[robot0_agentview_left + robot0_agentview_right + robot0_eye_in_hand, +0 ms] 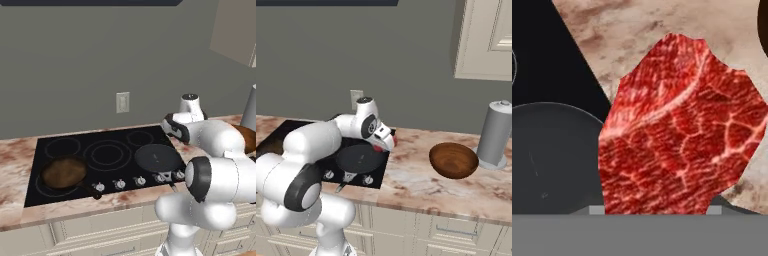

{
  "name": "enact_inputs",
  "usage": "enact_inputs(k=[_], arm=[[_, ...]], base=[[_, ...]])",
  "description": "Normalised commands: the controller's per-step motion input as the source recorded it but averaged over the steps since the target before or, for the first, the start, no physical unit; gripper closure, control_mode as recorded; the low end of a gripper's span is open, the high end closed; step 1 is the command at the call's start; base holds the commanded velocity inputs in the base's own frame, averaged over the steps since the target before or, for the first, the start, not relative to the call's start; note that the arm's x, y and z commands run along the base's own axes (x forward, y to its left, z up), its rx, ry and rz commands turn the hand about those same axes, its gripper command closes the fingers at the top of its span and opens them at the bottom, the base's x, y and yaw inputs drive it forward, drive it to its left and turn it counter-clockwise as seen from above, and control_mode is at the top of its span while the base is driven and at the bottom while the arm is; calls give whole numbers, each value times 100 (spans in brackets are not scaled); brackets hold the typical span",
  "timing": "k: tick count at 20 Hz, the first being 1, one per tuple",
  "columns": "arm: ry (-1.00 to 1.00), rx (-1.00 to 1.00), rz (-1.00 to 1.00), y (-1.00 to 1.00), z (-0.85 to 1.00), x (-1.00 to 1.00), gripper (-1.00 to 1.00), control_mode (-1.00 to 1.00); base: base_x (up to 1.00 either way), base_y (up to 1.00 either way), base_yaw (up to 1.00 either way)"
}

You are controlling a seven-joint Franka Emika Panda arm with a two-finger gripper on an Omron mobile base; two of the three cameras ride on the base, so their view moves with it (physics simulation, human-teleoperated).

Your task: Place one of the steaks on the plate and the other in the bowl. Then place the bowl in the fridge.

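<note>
A raw-red steak (682, 130) with white marbling fills most of the hand view and hides the fingertips. In the right base view my gripper (385, 142) points down over the right edge of the cooktop, shut on this steak (377, 148), of which only a red sliver shows under the hand. It hangs above the marble counter beside the black round pan (360, 157). The dark reddish-brown bowl (453, 160) stands empty on the counter to the gripper's right, apart from it. The plate and the fridge are out of view.
A brown frying pan (65, 171) with a long handle sits on the cooktop's (100, 150) front left burner. A tall grey canister (496, 132) stands behind the bowl at the right. A cream wall cabinet (486, 40) hangs above.
</note>
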Motion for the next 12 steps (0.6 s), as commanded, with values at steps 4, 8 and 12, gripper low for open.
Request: enact_inputs(k=[4, 8, 12], arm=[[7, -2, 0, -100, 37, 0, 100, -100], [12, -3, -2, -100, 12, 3, 100, -100], [15, 4, -13, -100, 0, 15, 100, -100]], base=[[0, 0, 0], [0, 0, 0], [0, 0, 0]])
